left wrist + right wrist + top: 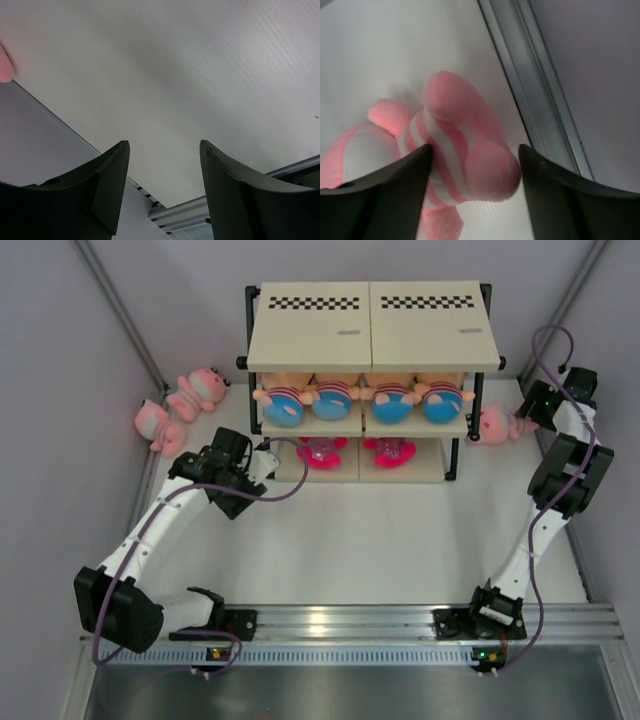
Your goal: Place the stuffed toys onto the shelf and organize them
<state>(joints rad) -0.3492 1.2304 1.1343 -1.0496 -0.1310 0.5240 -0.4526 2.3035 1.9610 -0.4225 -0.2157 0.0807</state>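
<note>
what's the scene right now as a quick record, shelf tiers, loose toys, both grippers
shelf top tier: bare
middle tier: four dolls in a row
bottom tier: two magenta toys
table, left of shelf: two pink striped animals
right of shelf: third pink striped animal
left gripper: open, empty
right gripper: open, fingers either side of the third animal

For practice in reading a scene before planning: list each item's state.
Shelf: top board bare, lower tiers stocked.
Four dolls: lying along the middle tier.
Two magenta toys: on the bottom tier.
Two striped toys: on the table, left of shelf.
Third striped toy: on the table, right of shelf.
Left tool: open, empty.
Right tool: open, straddling that toy.
</note>
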